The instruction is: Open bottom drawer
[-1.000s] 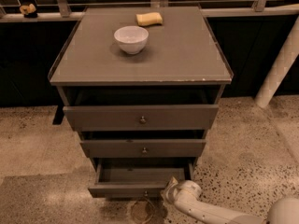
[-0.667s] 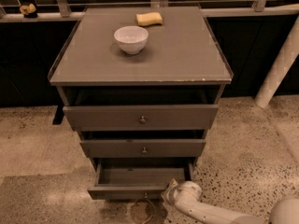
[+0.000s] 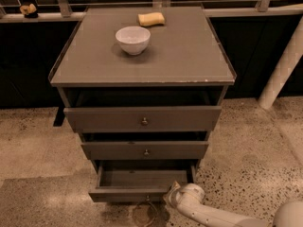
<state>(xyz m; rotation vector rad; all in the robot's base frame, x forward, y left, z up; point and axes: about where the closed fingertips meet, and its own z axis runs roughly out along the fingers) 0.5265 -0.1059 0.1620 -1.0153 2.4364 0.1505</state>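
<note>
Movement over the last second is slight: the grey-brown wooden bottom drawer (image 3: 142,178) sits pulled out at the foot of the grey wooden cabinet (image 3: 189,56), with the white hand (image 3: 171,196) at its right front corner, its grip impossible to tell, so the opening looks done.

Grey-brown bottom drawer (image 3: 128,193), lowest in the chest (image 3: 189,60), pulled out, plain grey inside showing, gripper (image 3: 171,196) beside its right front corner
</note>
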